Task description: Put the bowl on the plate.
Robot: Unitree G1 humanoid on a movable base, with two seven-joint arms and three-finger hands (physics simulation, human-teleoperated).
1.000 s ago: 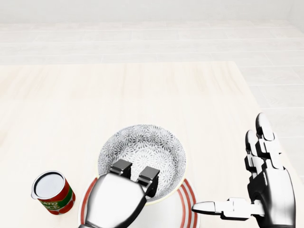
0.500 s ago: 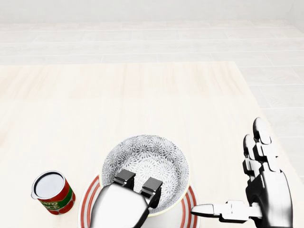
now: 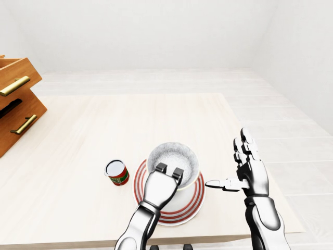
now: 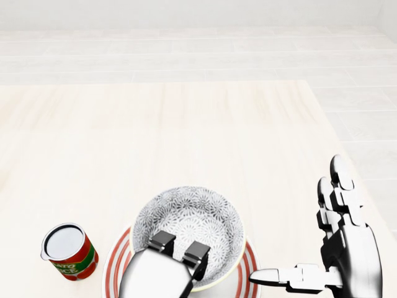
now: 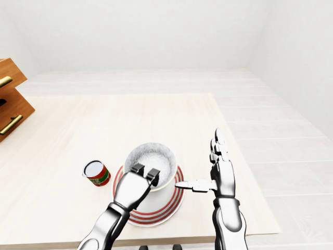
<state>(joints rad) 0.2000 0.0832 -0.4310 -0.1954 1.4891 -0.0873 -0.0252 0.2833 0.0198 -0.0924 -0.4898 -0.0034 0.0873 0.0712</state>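
A grey-and-white patterned bowl [image 4: 189, 220] stands upright over the back part of a white plate with red rings [image 4: 249, 267], low in the head view, and is still held just above it. My left hand [image 4: 180, 245] is shut on the bowl's near rim: two fingers [image 4: 162, 239] hook inside the bowl, and the thumb is hidden under it. To the right of the plate my right hand [image 4: 301, 223] stands open above the table, fingers up and thumb [image 4: 267, 276] pointing at the plate, touching nothing.
A red tomato-sauce can [image 4: 68, 251] stands just left of the plate. A wooden drawer cabinet [image 3: 15, 104] sits at the table's far left. The table's right edge [image 3: 260, 151] runs close by my right hand, with pale floor beyond.
My left hand has brought the bowl down and toward the bottom of the head view, so it is now over the back part of the plate. The right hand has barely shifted.
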